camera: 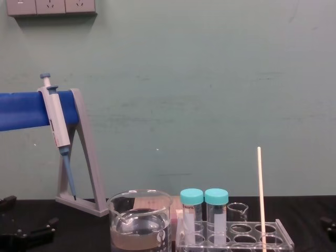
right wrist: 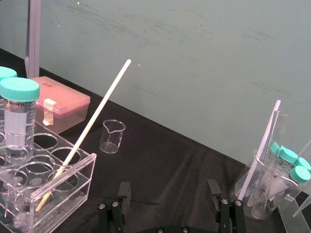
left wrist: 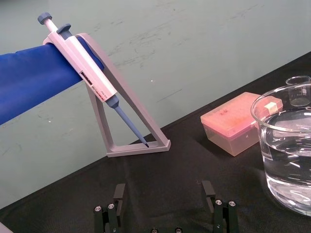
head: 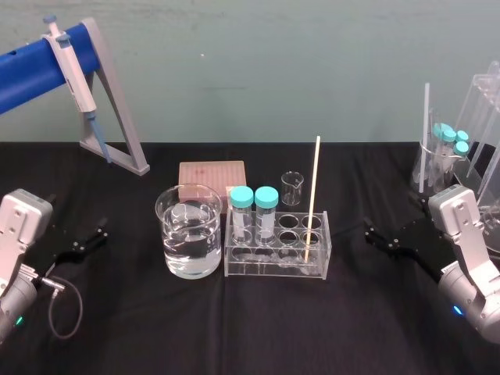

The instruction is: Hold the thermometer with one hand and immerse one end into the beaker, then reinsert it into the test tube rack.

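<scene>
The thermometer point(head: 313, 195), a thin pale rod, stands leaning in a right-hand hole of the clear test tube rack point(head: 273, 268), beside two teal-capped tubes point(head: 254, 211). The right wrist view shows the thermometer point(right wrist: 92, 126) slanting out of the rack point(right wrist: 63, 179). The wide glass beaker point(head: 190, 230) with liquid stands just left of the rack. My left gripper point(head: 87, 239) rests low at the table's left, open and empty point(left wrist: 164, 194). To the right of the rack, well apart from it, my right gripper point(head: 379, 237) is open with nothing between its fingers point(right wrist: 169, 191).
A pipette point(head: 74, 66) hangs on a grey angled stand point(head: 117, 133) at the back left, by a blue bar. A pink box point(head: 212, 173) and a tiny glass beaker point(head: 291, 187) sit behind the rack. Glassware holding capped tubes point(head: 449, 156) crowds the far right.
</scene>
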Controlling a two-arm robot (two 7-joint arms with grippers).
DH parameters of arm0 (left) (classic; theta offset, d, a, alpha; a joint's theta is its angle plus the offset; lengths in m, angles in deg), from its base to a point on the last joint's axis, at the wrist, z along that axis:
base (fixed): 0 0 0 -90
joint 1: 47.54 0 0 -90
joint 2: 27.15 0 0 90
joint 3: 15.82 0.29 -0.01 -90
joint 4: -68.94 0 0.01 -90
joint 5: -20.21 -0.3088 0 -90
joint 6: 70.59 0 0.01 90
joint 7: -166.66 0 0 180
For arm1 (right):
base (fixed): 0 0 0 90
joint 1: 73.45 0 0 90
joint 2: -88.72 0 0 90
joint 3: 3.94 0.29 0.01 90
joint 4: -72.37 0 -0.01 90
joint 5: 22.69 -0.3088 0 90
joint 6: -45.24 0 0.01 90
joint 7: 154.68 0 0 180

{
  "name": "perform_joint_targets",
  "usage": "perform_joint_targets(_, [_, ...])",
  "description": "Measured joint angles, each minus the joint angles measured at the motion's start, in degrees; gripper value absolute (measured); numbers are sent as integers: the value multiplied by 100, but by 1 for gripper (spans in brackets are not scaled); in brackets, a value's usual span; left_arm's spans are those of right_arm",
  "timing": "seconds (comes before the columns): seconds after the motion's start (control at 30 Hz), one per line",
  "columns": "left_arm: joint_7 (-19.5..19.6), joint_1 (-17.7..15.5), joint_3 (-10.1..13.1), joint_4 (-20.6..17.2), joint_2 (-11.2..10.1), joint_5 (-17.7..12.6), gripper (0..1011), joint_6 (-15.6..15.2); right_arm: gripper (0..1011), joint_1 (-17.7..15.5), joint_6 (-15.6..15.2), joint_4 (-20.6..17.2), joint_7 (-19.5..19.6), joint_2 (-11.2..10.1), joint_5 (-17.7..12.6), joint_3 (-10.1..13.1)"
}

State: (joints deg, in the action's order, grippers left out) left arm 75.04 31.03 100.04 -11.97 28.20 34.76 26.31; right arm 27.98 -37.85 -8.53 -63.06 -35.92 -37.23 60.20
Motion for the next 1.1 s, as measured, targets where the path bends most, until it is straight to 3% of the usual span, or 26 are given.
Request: perform_joint_targets(1.1, [0, 0, 0, 0, 0, 0, 1004, 0, 1003, 0, 0, 0, 0, 0, 0, 0])
